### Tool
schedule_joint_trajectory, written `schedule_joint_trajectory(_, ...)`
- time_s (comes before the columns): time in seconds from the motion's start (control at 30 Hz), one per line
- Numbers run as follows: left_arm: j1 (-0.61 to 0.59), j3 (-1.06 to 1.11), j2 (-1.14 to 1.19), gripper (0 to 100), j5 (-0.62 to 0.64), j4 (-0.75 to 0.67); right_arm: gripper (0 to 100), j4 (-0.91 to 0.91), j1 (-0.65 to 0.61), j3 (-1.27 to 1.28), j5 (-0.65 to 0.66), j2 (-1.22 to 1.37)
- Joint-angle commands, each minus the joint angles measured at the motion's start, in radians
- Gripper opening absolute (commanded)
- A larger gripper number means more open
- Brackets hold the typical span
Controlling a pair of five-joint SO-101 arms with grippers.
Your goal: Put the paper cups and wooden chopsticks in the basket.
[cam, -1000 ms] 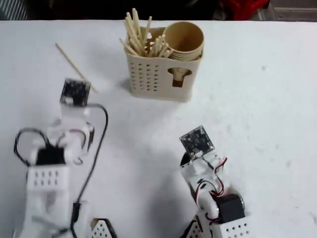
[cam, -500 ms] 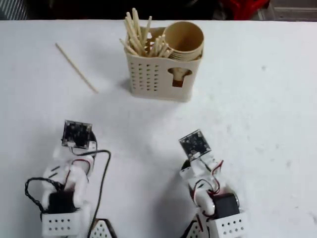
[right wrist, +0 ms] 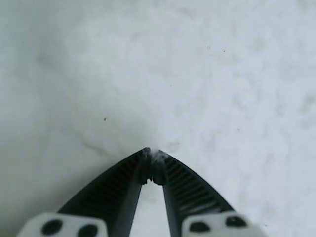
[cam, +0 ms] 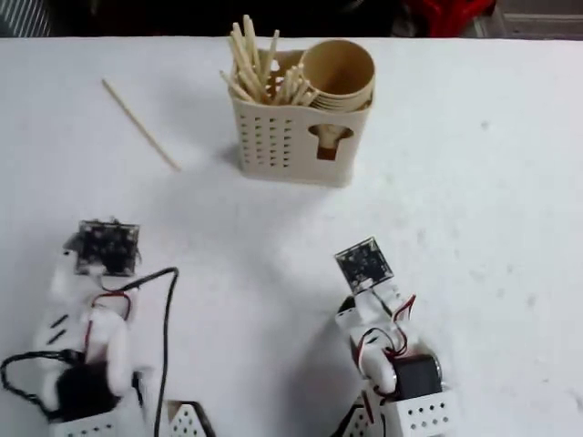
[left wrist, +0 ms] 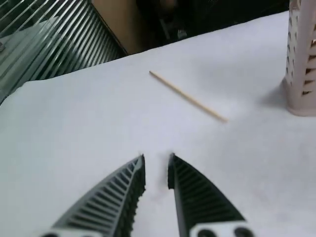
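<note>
Fingers of the left gripper (left wrist: 156, 165) are standing a little apart, released, with a narrow strip of white table (left wrist: 74, 123) showing between the ribbed tips and nothing held between them. We are seeing them pointing out over the table, and beyond the tips one loose chopstick (left wrist: 187, 96) is lying flat, with the perforated wall of the basket (left wrist: 302, 64) rising near one of its ends. The right gripper (right wrist: 151, 157) is clenched, its two dark tips meeting in a point over bare table, and it too is carrying nothing. Moving outward to the high view, we are finding the left arm (cam: 91, 309) sitting folded at about 7 o'clock on the table (cam: 474, 182), a black cable (cam: 167, 319) looping beside it, and the right arm (cam: 383, 337) sitting at about 5 o'clock. The loose chopstick (cam: 139, 124) is resting at about 10 o'clock, slanting from its 10 o'clock end toward its 4 o'clock end, well apart from both arms and stopping short of the basket without touching it. The basket (cam: 296, 137) is standing upright at 12 o'clock. Inside it, we are seeing a stack of paper cups (cam: 339, 71) filling the 3 o'clock side, and a bundle of chopsticks (cam: 260, 64) leaning on end in the 9 o'clock side, their tops fanning above the rim.
</note>
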Motion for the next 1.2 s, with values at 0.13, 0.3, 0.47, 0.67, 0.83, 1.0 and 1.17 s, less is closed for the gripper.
schedule_joint_trajectory(0.13, -0.001, -0.904, 0.952, 11, 0.173, 0.178, 2.1, 0.005, 0.007, 0.008, -0.002, -0.007)
schedule_joint_trajectory(0.3, 0.038, -1.352, 1.531, 17, 0.384, 0.203, 2.0, 0.010, 0.005, 0.008, -0.002, -0.007)
schedule_joint_trajectory(0.47, 0.091, -1.749, 1.963, 17, 0.528, 0.230, 2.0, 0.012, 0.004, 0.008, -0.002, -0.007)
schedule_joint_trajectory(0.67, 0.091, -2.133, 2.397, 17, 0.667, 0.242, 2.0, 0.012, 0.004, 0.008, -0.002, -0.007)
schedule_joint_trajectory(0.83, 0.091, -2.427, 2.687, 17, 0.713, 0.310, 2.0, 0.012, 0.004, 0.008, -0.002, -0.007)
schedule_joint_trajectory(1.0, 0.090, -2.725, 2.904, 17, 0.729, 0.374, 2.0, 0.012, 0.004, 0.008, -0.002, -0.007)
schedule_joint_trajectory(1.17, 0.088, -2.897, 3.037, 17, 0.727, 0.407, 2.0, 0.012, 0.004, 0.008, -0.002, -0.007)
